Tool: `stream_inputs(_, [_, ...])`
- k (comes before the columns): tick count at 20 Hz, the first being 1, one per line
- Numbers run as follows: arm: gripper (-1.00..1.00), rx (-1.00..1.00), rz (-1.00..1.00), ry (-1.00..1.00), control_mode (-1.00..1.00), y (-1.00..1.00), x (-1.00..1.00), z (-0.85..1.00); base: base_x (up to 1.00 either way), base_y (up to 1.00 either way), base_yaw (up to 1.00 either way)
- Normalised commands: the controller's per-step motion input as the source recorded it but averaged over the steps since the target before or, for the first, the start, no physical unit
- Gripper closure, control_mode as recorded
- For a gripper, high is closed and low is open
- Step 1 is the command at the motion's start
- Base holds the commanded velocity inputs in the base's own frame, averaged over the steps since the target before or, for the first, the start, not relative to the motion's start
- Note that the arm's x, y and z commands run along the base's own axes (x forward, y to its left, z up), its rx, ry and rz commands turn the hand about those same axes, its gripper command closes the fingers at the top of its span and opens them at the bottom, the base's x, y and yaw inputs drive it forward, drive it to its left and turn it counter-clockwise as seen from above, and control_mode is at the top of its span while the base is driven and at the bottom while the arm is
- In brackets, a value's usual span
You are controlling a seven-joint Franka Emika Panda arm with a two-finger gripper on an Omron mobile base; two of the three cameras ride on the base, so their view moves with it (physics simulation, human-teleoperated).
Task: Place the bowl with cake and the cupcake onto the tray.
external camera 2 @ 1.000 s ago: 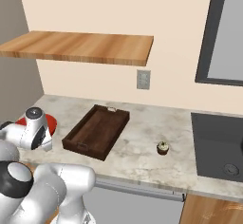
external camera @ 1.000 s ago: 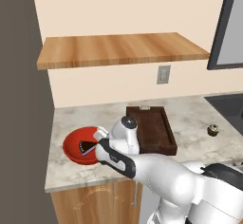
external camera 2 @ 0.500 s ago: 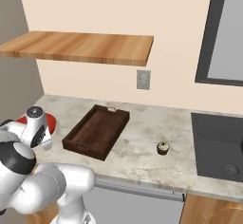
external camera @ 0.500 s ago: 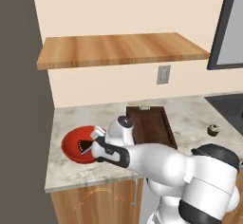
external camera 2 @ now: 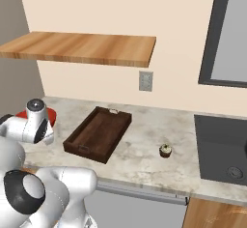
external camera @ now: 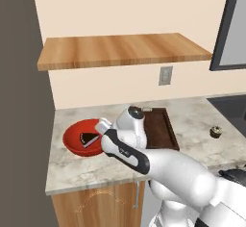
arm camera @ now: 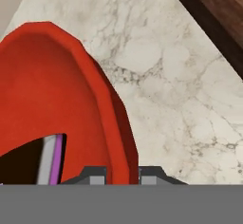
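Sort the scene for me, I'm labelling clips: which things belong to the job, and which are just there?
Job: bowl with cake, its rim between the shut fingers; cupcake; tray.

Just there: shelf, wall outlet, sink, counter.

Kitchen, rendered. Marble-look counter (external camera 2: pixel 144 140) across mid-frame over wooden cabinets (external camera: pixel 96 204); wooden wall shelf (external camera 2: pixel 82 48) upper left; wall socket (external camera 2: pixel 145 81) at centre; dark sink (external camera 2: pixel 219 147) at right; dark panel (external camera 2: pixel 226 34) upper right.
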Motion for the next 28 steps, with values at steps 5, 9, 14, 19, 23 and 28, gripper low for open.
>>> stream_inputs(5, [1.0, 0.0, 0.06, 0.03, -1.0, -0.28, 0.0, 0.85, 0.0, 0.0, 0.0])
stream_inputs(9, [1.0, 0.0, 0.05, 0.07, -1.0, -0.59, 0.06, 0.47, 0.0, 0.0, 0.0])
stream_inputs(14, [1.0, 0.0, 0.0, 0.04, -1.0, -0.95, 0.14, 0.13, 0.0, 0.0, 0.0])
stream_inputs(19, [1.0, 0.04, 0.0, 0.05, -1.0, -0.93, 0.35, 0.07, 0.0, 0.0, 0.0])
stream_inputs(23, [1.0, 0.11, 0.03, 0.07, -1.0, -0.86, 0.55, 0.0, 0.0, 0.0, 0.0])
stream_inputs(28, [1.0, 0.11, 0.07, 0.08, -1.0, -0.79, 0.47, 0.01, 0.0, 0.0, 0.0])
